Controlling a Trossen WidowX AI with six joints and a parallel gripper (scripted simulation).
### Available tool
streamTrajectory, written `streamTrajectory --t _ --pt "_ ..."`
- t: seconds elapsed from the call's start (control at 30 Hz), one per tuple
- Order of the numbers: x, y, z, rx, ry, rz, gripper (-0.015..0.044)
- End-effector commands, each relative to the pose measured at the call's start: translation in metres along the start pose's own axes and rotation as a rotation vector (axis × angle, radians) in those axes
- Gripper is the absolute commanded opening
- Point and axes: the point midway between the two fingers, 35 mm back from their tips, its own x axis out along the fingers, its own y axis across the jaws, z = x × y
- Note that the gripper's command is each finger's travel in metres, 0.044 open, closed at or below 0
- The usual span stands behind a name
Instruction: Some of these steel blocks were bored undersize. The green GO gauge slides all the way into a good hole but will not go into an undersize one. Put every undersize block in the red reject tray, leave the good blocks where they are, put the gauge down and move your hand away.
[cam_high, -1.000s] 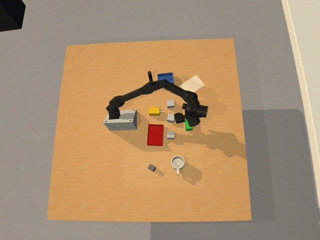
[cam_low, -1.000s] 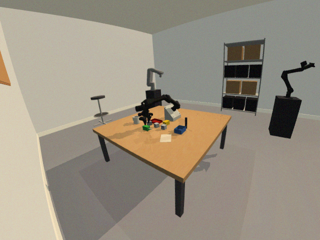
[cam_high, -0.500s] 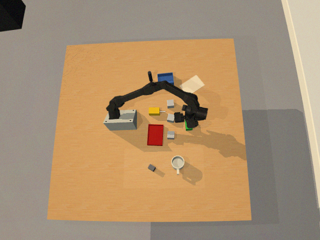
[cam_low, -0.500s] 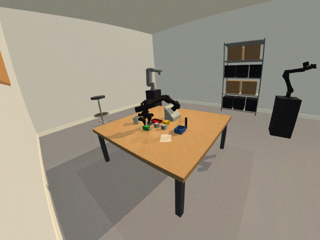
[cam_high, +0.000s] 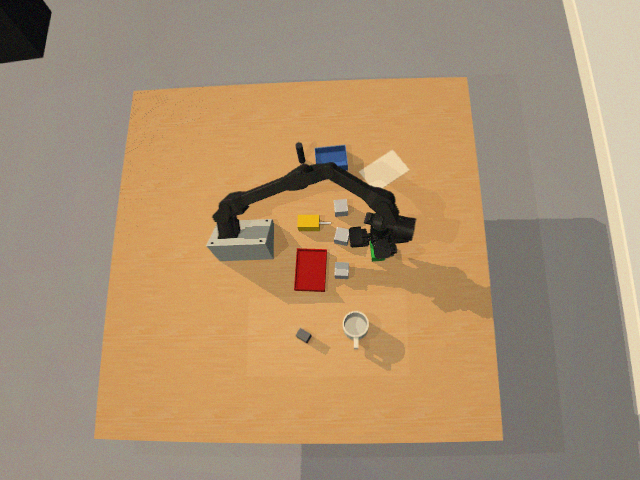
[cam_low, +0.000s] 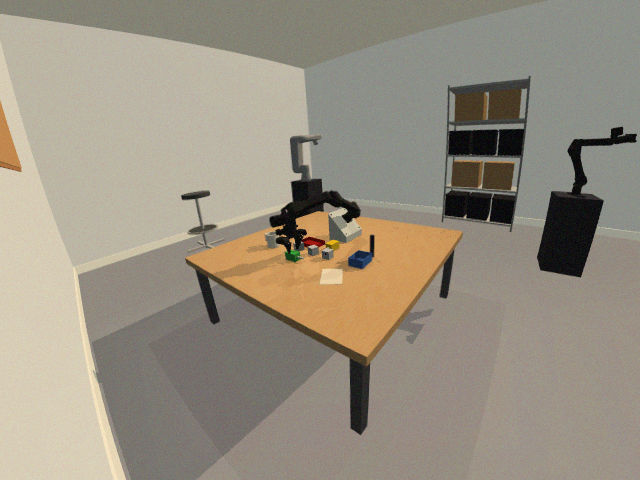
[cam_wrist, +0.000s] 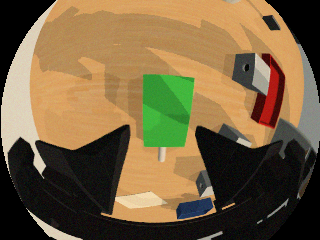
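The green gauge (cam_high: 373, 257) (cam_low: 292, 256) (cam_wrist: 167, 100) lies on the table, its pale pin toward the bottom of the wrist view. My gripper (cam_high: 371, 242) (cam_low: 292, 245) (cam_wrist: 163, 130) is open above it, one finger on each side in the wrist view. Three grey steel blocks stand in a row: one block (cam_high: 341, 270) (cam_wrist: 244, 69) beside the red tray, a middle block (cam_high: 341, 235) (cam_low: 313, 250) and one block (cam_high: 340, 207) (cam_low: 327, 253) (cam_wrist: 204, 184) toward the blue bin. Holes show in the two outer blocks in the wrist view. The red tray (cam_high: 310, 270) (cam_low: 313, 241) (cam_wrist: 274, 87) is empty.
A yellow block with a thin pin (cam_high: 308, 222) (cam_low: 332, 245) lies near the steel blocks. A blue bin (cam_high: 330, 156) (cam_low: 360, 259), a black upright post (cam_low: 372, 245), a white card (cam_high: 385, 168) (cam_low: 331, 276), a mug (cam_high: 355, 324) and a small dark block (cam_high: 303, 335) surround the work area.
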Motion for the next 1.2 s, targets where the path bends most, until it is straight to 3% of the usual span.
streamTrajectory --t 0.0,1.17 --pt "0.008 -0.001 -0.001 0.004 0.006 -0.007 0.0300" --pt "0.042 -0.002 -0.003 0.004 0.008 -0.007 0.0300"
